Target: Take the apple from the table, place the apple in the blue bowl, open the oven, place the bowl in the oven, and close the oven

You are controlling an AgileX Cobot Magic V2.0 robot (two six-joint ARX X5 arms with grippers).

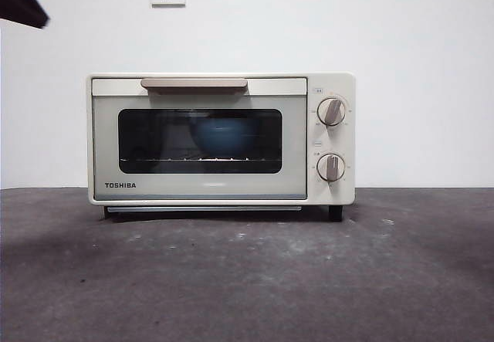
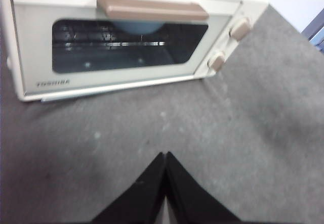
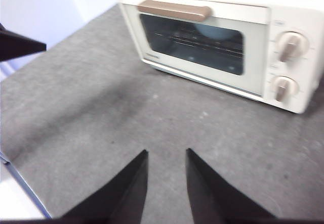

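Left gripper (image 2: 165,155) pinched shut, empty, well back from closed oven (image 2: 126,77), blue bowl (image 2: 136,28) inside.

The dark grey, scuffed table (image 1: 247,280) carries only the cream oven (image 1: 221,138), standing on its feet.

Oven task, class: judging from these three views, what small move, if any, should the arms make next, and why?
Probably none beyond pulling both arms back to rest. The oven has its door shut, and the blue bowl shows through the glass on the rack. The apple cannot be seen. The left gripper is shut and empty above the table; the right gripper is open and empty, both short of the oven.
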